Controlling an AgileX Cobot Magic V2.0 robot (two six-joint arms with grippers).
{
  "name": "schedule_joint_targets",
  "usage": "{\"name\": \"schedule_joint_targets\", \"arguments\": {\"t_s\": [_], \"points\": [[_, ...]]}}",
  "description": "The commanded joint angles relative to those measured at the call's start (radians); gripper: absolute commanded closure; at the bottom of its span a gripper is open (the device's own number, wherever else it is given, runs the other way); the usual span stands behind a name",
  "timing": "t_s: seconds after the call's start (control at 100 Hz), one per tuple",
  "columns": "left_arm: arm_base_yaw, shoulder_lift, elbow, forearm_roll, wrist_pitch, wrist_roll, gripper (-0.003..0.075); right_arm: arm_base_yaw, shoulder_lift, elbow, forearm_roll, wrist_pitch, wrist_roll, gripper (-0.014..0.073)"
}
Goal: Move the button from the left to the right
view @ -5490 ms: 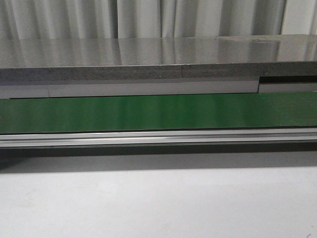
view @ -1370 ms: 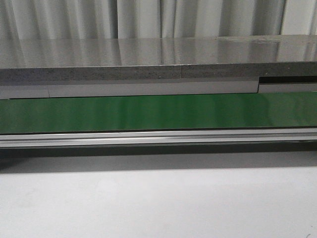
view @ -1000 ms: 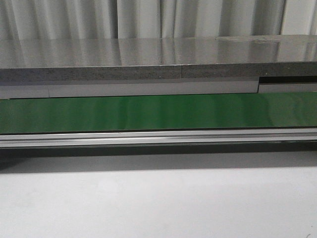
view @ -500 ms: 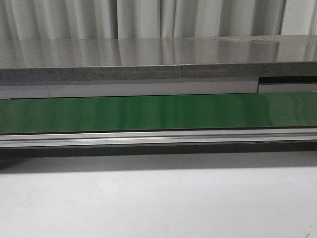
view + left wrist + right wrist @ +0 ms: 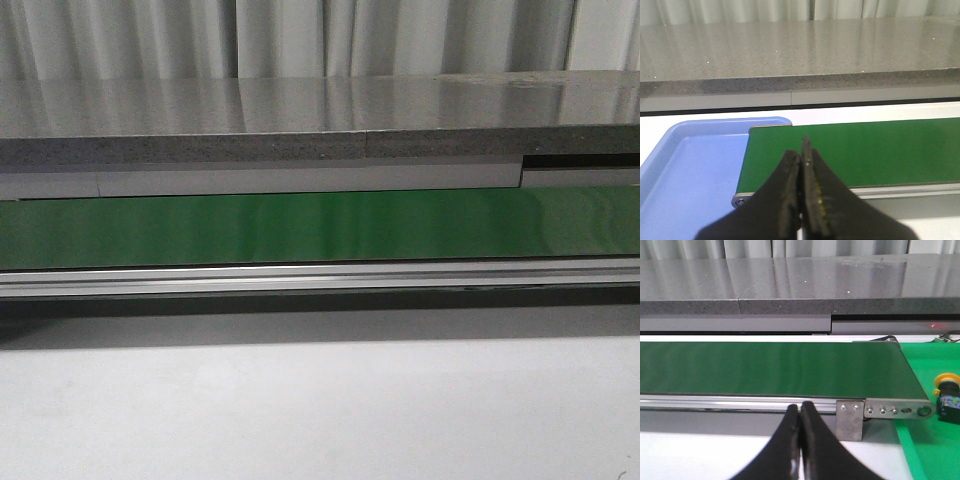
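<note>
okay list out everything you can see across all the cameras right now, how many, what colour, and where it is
conveyor belt: one, green, running across the middle of the front view, with a silver rail along its near edge
tray: one, blue, at one end of the belt, nothing seen in the part that shows
button: one, yellow cap on a black body, on a green mat just past the belt's other end
counter: one, grey speckled, behind the belt
curtain: one, pale, at the back
left gripper: one, black, shut, empty
right gripper: one, black, shut, empty
</note>
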Motion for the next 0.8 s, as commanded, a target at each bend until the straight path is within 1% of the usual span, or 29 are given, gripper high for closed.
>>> {"name": "schedule_joint_targets", "arguments": {"t_s": [0.0,0.79], "points": [[-0.002,0.007,-0.031,-0.013,-0.076,0.0,0.0741,0.002,-0.036,0.017,-0.006,-0.115,0.004,0.0662],[-0.002,0.007,-0.031,-0.013,-0.076,0.0,0.0741,0.002,-0.037,0.026,-0.008,-0.11,0.004,0.0662]]}}
